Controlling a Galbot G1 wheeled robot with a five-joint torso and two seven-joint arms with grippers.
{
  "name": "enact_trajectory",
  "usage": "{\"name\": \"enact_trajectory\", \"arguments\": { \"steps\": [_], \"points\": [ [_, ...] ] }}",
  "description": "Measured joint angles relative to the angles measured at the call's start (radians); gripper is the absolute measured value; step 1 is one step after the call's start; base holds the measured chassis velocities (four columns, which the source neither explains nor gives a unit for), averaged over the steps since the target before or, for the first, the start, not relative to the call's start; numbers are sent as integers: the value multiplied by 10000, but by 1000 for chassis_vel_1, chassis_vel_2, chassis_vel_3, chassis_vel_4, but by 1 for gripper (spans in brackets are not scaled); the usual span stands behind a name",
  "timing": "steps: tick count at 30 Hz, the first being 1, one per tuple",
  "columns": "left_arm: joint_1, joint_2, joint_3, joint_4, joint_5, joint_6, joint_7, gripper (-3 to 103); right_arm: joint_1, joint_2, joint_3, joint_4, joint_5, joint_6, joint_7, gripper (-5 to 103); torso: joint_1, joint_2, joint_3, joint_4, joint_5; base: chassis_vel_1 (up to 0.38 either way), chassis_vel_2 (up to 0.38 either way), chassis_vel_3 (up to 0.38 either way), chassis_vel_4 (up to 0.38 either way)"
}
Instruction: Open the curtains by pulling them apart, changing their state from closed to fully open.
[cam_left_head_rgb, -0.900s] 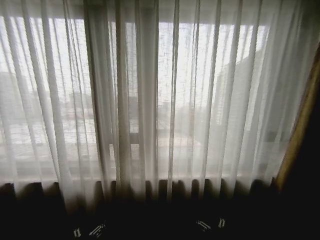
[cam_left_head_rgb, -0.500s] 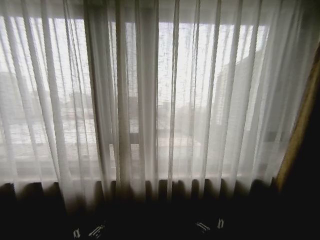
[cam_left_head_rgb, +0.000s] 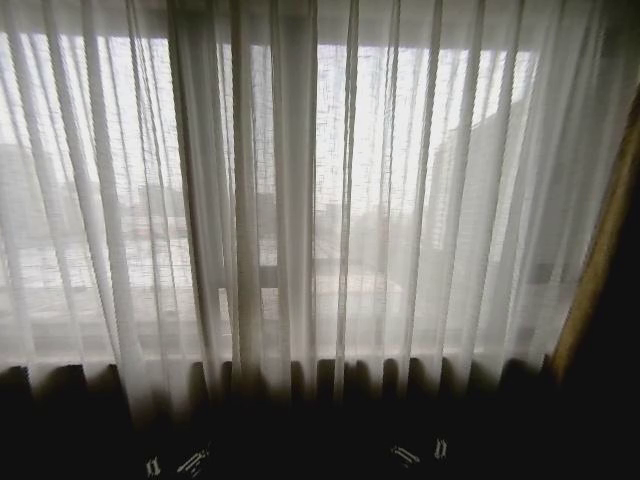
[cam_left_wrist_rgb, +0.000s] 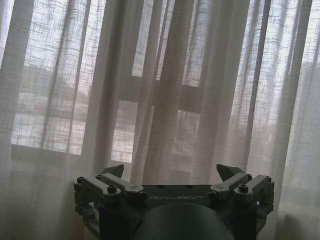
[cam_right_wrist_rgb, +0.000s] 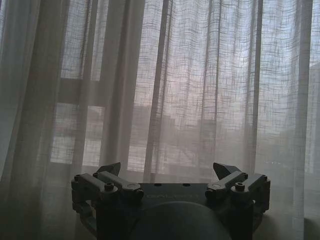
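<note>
Hanging closed, the curtains (cam_left_head_rgb: 300, 200) look light, soft and slippery; the wide-spread left gripper (cam_left_wrist_rgb: 170, 172) and right gripper (cam_right_wrist_rgb: 167, 170) should pinch bunched middle folds

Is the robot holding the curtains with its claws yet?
No, nothing is held. The left gripper and the right gripper are both open with empty space between their fingers, short of the closed curtains.

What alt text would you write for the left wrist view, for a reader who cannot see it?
The left gripper is open, with nothing between its fingers, facing the closed curtains without touching them. The sheer white fabric hangs in long vertical pleats, and dark window frame bars show through it against daylight.
</note>
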Motion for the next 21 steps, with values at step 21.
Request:
{"name": "enact_trajectory", "arguments": {
  "steps": [21],
  "points": [
    [39,-44,-19,-13,58,-43,0,100,-15,0,198,-271,3,242,-430,100,0,0,0,0,0,0,0,0,0]
  ]
}}
